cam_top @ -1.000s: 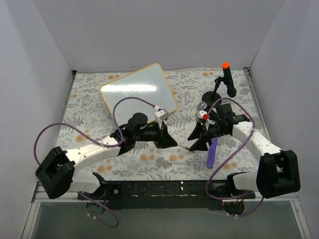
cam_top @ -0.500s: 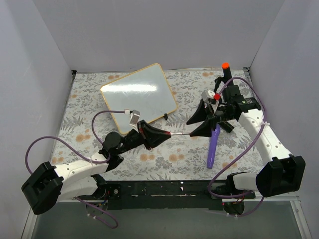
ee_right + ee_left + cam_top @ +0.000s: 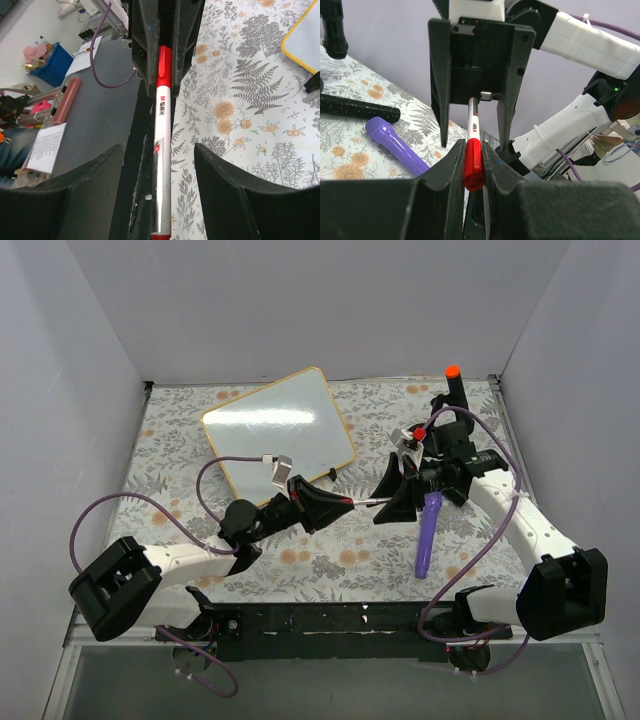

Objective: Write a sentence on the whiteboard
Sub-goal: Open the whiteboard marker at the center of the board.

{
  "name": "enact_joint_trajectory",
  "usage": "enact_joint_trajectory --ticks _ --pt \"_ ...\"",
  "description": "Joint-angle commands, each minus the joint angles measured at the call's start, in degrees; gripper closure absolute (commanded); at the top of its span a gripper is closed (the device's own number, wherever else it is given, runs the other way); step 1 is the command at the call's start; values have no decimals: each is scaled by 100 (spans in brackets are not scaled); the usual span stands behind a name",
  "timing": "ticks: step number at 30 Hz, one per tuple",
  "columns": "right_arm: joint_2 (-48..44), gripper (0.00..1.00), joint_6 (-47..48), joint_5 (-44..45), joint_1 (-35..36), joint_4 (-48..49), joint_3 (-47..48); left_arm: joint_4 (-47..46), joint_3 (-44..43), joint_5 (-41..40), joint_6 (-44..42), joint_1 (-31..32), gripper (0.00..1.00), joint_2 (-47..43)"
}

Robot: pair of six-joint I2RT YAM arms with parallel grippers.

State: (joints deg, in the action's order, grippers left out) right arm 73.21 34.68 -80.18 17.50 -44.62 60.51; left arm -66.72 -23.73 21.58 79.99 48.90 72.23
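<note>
- Whiteboard (image 3: 278, 427) is blank; all the writing is left.
- Left claw (image 3: 473, 150) is clamped on the red marker (image 3: 162, 125).
- Right claw (image 3: 157, 150) stands apart around it.

Top cam sits high above and behind the arm bases, looking down toward the far wall, so it takes in the whole table (image 3: 180, 430) from a distance. The left wrist cam is way closer. It looks rightward along the left gripper (image 3: 474, 145) fingers, straight into the right gripper (image 3: 159, 150) face-on. The right wrist cam does the reverse, looking back left along its own fingers — tabletop on one side, the room past the near table edge on the other. All three share the red marker (image 3: 473, 167). The whiteboard (image 3: 278, 430) corner shows in top and right wrist views, and the purple tool (image 3: 427, 535) in top and left wrist views.
</note>
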Motion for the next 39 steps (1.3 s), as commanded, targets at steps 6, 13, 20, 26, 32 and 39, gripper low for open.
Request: enact_joint_trajectory --ticks 6,13,20,26,32,39 --pt "44 41 -1384 -244 52 1149 -101 -307 -264 -23 -88 23 100 116" --pt "220 47 -1376 -226 105 1069 84 -219 -273 -119 -141 40 100 186" --pt "273 62 -1367 -200 210 1061 110 -105 -361 -93 -202 75 100 318" --pt "308 76 -1288 -173 219 1026 136 123 -378 -102 -290 75 100 275" --pt "387 65 -1226 -173 219 973 215 326 -387 -119 -352 84 100 204" --pt "361 56 -1174 -156 219 929 172 423 -308 -190 -413 84 100 108"
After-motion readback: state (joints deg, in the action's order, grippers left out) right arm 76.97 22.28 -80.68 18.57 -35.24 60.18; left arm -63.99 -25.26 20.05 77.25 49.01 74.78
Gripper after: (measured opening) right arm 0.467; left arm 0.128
